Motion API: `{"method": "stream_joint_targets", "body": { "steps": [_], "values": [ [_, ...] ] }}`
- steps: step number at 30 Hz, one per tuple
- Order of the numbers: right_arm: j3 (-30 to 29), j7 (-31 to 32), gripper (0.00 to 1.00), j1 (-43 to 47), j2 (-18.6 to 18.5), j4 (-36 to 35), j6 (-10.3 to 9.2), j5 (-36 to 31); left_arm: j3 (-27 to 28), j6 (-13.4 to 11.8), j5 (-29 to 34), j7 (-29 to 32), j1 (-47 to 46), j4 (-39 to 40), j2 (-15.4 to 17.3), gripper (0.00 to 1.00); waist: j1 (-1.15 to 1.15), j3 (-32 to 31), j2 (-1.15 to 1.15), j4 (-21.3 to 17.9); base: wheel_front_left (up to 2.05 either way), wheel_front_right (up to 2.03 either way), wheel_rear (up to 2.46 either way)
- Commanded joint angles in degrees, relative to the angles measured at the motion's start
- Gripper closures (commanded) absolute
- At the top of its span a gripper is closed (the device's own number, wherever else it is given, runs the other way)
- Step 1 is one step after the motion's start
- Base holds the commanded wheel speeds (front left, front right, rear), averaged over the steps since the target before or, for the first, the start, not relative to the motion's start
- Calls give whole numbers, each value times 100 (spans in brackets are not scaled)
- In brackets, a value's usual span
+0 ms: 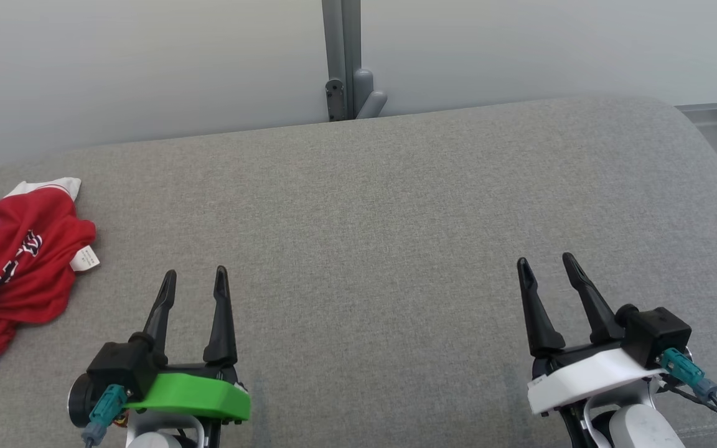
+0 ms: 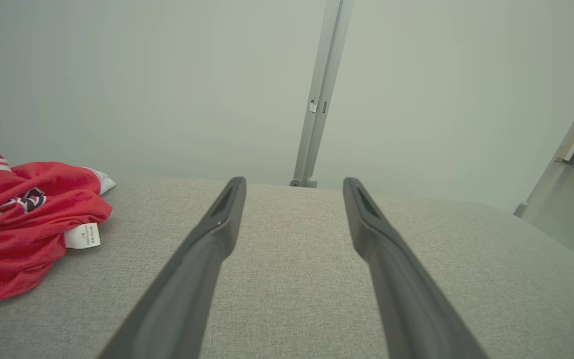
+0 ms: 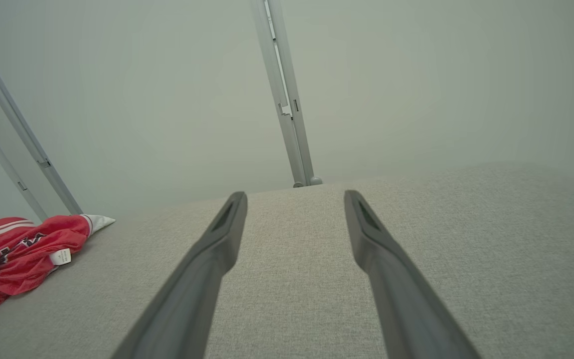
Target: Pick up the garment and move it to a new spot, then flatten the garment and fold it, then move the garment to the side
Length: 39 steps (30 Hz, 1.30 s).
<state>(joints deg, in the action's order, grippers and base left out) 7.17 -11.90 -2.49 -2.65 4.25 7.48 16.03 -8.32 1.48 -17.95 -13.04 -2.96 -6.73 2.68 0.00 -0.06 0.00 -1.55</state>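
Lying bunched at the left edge of the cushion (image 1: 365, 218), the garment (image 1: 16, 267) sat untouched; left gripper (image 1: 195, 272) and right gripper (image 1: 544, 259) gaped empty (left nearer). A shallow pinch could drag it overboard.

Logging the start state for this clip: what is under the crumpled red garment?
The red garment lies bunched on the grey padded surface, a white label sticking out at its edge. Whether anything else lies beneath cannot be seen; the heap covers it.

Lettering on garment (image 1: 22, 280) crumpled, care tag (image 1: 85, 258) print illegible
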Motion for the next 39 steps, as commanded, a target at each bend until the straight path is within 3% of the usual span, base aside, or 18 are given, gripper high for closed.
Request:
{"method": "stream_joint_targets", "body": {
  "steps": [1, 21, 39],
  "values": [
    [51, -77, 0, 67, -32, -88, 2, -181, -6, -17, 185, -56, 52, 66, 31, 0, 0, -3, 0, -4, 0, 0, 0],
    [248, -339, 0, 204, -36, -244, 2, -932, -64, -40, 985, -220, 204, 184, 35, 0, 0, -27, 0, 8, 0, 0, 0],
    [232, -340, 0, 246, -34, -193, 1, -951, -122, 49, 823, -215, 240, -53, 34, 0, 0, -91, 0, 51, 0, 0, 0]
  ]
}}
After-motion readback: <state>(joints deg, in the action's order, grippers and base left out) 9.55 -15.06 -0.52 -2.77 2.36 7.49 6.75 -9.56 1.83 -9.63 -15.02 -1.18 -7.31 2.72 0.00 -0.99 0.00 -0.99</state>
